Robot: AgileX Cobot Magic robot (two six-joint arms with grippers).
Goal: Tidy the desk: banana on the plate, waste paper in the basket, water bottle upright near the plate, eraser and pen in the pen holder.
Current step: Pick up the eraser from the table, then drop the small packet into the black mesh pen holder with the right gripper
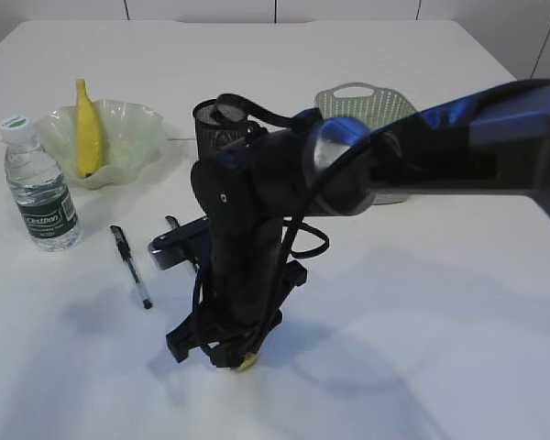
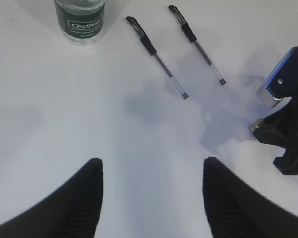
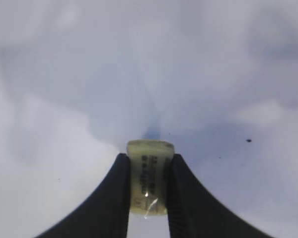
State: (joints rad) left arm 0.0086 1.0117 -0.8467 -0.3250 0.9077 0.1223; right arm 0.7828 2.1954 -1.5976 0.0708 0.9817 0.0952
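Eraser (image 3: 148,183) clamped in right gripper (image 3: 148,191)
It sits between the fingertips; bare bench (image 3: 213,74) lies ahead all round.

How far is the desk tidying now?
Done: banana on the plate; water bottle upright beside it. In hand: right gripper clamps the eraser at the table. Left: two pens lie on the table, outside the pen holder.

On the white table (image 1: 422,302) we found a water bottle (image 1: 38,188) standing upright beside a pale green plate (image 1: 128,137), two pens (image 2: 156,49) (image 2: 196,43) (lying roughly parallel), a black mesh pen holder (image 1: 213,128) and a green basket (image 1: 365,105).
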